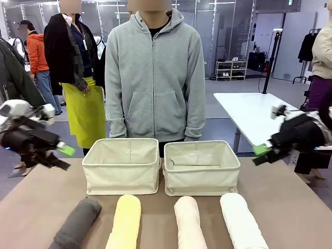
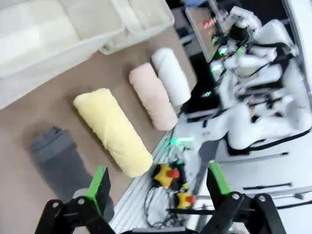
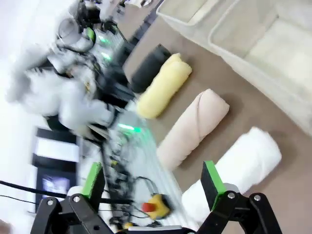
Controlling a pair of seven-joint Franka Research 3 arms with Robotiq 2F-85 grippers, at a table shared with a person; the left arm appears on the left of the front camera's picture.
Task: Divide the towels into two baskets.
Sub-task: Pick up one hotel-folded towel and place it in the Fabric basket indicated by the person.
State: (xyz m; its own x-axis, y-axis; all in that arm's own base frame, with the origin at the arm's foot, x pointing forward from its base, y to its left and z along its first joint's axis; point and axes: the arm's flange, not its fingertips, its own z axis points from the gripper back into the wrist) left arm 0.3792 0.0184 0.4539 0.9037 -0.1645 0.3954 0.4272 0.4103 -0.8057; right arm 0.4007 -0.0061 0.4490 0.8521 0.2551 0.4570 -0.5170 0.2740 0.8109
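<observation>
Four towels [image 1: 125, 220] lie in a row before two empty baskets [image 1: 122, 179] for easy picking; left end effector [image 1: 61, 157] and right end effector [image 1: 260, 154] hover released.

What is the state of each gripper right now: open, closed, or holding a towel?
Left gripper: open, holding nothing.
Right gripper: open, holding nothing.

The baskets [image 1: 122, 176] are open on top, with a person [image 1: 154, 78] close behind them. The table [image 1: 290, 207] is free at both sides, and narrow gaps part the near towels [image 1: 126, 220].
</observation>
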